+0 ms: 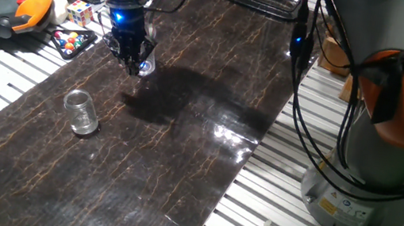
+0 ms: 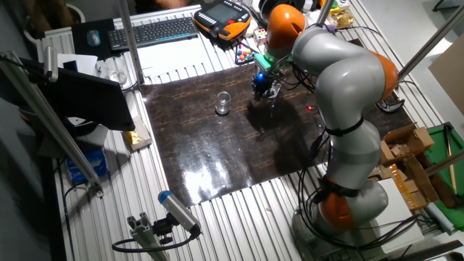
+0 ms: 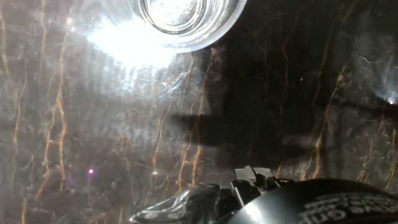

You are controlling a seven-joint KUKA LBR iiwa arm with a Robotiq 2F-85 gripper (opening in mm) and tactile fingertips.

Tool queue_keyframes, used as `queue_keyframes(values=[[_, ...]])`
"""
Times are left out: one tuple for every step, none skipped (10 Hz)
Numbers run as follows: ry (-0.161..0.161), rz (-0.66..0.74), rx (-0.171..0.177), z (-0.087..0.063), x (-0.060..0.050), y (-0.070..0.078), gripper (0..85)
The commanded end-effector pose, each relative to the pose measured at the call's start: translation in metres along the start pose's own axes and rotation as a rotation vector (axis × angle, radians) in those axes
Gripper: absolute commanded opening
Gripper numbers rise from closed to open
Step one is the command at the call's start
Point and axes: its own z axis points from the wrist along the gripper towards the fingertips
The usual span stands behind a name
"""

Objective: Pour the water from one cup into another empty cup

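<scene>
while the gripper (image 1: 132, 56) hangs at the mat's (image 1: 205, 145) far edge, just over a glass (image 1: 145, 64), the other glass (image 1: 82, 112) stands upright well apart, toward the near-left edge; the jaws are shut.

Found almost nothing legible. Spotted a white label with a yellow warning sign (image 1: 346, 203) on the robot base (image 1: 366, 194), print too small to read. Noticed raised lettering (image 3: 348, 208) on the dark housing at the bottom edge of the hand view, blurred past reading. Saw keys on the keyboard (image 2: 156, 30) and buttons on the orange pendant (image 2: 223, 16), characters too tiny to make out. Made out no brand, number or word anywhere else on the table (image 1: 180, 150).
</scene>
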Motion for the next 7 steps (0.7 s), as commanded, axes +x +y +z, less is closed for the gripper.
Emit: queue_keyframes(values=[[-0.001, -0.004, -0.003, 0.0, 0.0, 0.0, 0.7], [0.01, -0.008, -0.014, 0.0, 0.0, 0.0, 0.7], [0.011, -0.006, -0.017, 0.0, 0.0, 0.0, 0.7], [0.014, 0.012, -0.021, 0.0, 0.0, 0.0, 0.7], [0.019, 0.039, -0.018, 0.003, 0.0018, 0.0022, 0.7], [0.019, 0.052, -0.018, 0.0058, 0.004, 0.0043, 0.7], [0.019, 0.071, -0.02, 0.0095, 0.0076, 0.0086, 0.7]])
